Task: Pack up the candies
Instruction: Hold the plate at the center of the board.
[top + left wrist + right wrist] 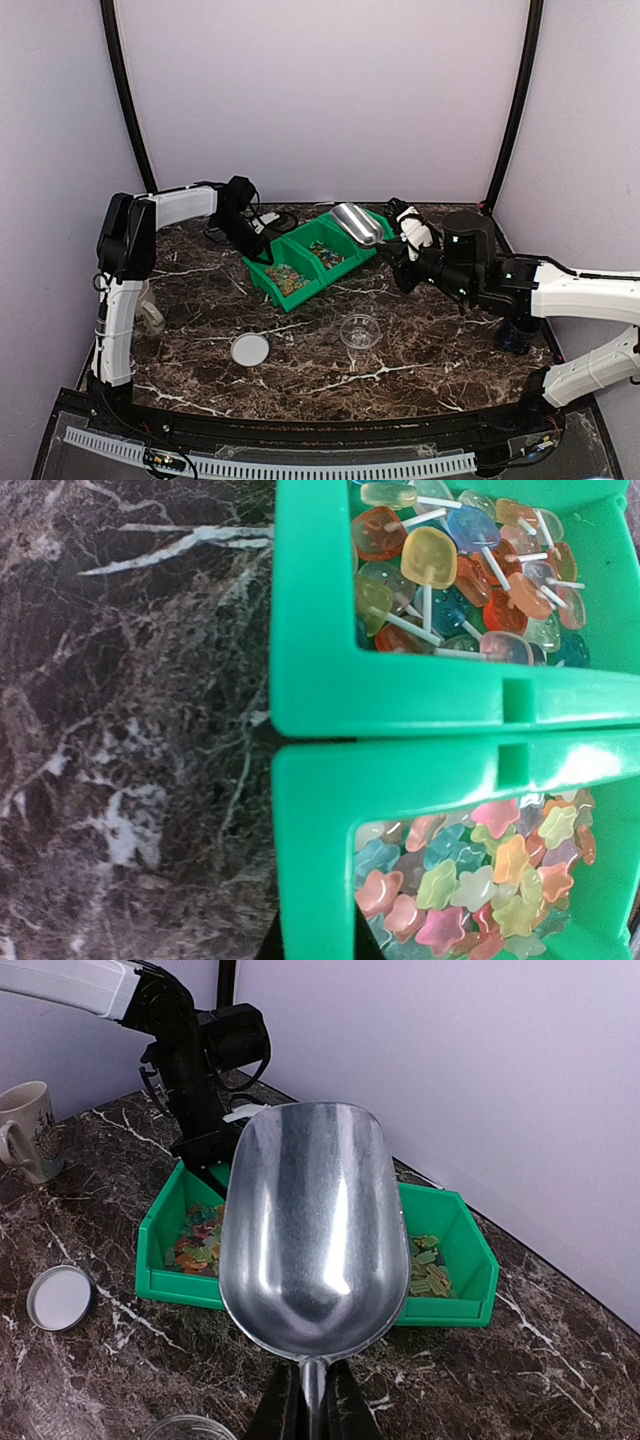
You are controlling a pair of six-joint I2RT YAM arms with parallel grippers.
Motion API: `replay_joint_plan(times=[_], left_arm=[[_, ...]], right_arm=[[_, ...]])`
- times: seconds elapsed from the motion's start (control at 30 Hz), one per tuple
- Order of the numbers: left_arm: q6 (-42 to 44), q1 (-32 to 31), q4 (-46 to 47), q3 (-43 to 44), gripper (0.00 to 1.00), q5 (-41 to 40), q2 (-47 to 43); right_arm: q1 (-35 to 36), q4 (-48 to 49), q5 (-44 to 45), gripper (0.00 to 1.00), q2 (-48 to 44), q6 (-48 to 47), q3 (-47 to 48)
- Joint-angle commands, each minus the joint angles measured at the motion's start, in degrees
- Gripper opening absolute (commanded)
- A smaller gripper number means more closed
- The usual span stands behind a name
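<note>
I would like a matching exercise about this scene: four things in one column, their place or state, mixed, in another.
1 scoop
2 lid
3 mug
4 bin

a holds candies
b held by the right tool
c lies flat on the table
d stands at the left edge

Pairs: 1-b, 2-c, 3-d, 4-a
</note>
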Motion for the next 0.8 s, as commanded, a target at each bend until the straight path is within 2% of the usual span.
replay_joint_plan(times=[0.0, 0.13, 0.23, 0.33, 0.57, 0.77], left_arm=[[-11.3, -0.5, 7.1, -7.4, 0.0, 13.8, -6.8], [-20.5, -0.4, 19.8, -16.2, 0.0, 24.8, -10.2], [-30.9, -0.5, 32.0, -23.4, 0.0, 30.3, -11.9], [-38.7, -0.7, 40.9, -27.4, 0.0, 31.8, -13.5], [-35.4, -1.5, 36.4, -28.4, 0.0, 21.1, -20.7], [-36.0, -2.0, 33.5, -31.1, 0.0, 12.1, -27.6]], right_arm=[[-0.4, 4.0, 0.2, 0.0, -1.7, 0.6, -1.0], [-0.4, 4.2, -0.5, 0.0, -1.9, 1.5, -0.5], [-0.4, 0.6, -0.7, 0.0, -0.3, 3.1, 3.2], [-0.4, -6.0, -1.4, 0.0, 2.0, 4.8, 9.3], [-0.3, -20.9, -1.3, 0.0, 6.2, 6.2, 20.4], [-0.3, -37.1, -0.3, 0.0, 11.3, 4.5, 32.1]])
